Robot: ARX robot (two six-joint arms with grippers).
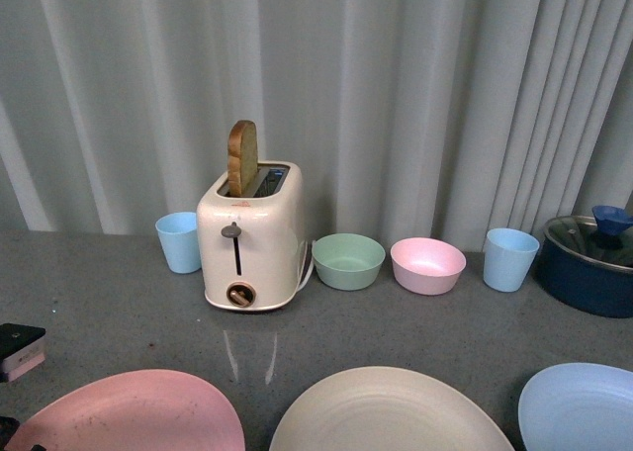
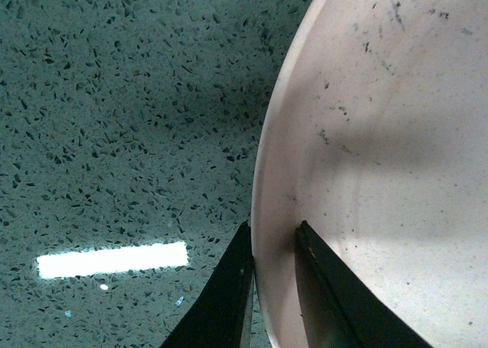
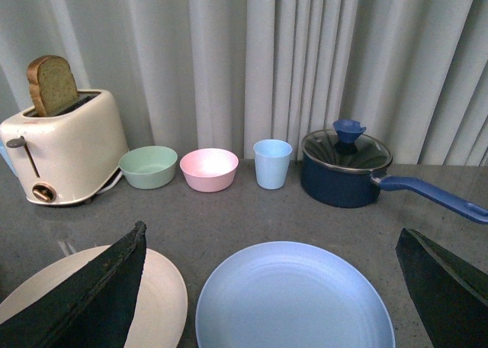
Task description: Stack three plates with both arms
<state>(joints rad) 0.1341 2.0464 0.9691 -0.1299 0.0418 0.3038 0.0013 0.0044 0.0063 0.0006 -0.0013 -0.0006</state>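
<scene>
The pink plate (image 1: 134, 411) lies at the front left of the grey counter. My left gripper (image 2: 273, 237) is shut on the pink plate's (image 2: 381, 149) rim, one finger inside the plate and one outside. The cream-beige ridged plate (image 1: 391, 411) lies at the front middle and shows in the right wrist view (image 3: 164, 302). The light blue plate (image 1: 584, 406) lies at the front right. My right gripper (image 3: 271, 237) is open wide and empty, with the light blue plate (image 3: 293, 298) lying between and below its fingers.
A cream toaster (image 1: 252, 238) with a slice of bread stands at the back. Beside it are a light blue cup (image 1: 179, 240), a mint-green bowl (image 1: 348, 260), a pink bowl (image 1: 427, 264), another light blue cup (image 1: 510, 258) and a dark blue lidded pot (image 1: 588, 263).
</scene>
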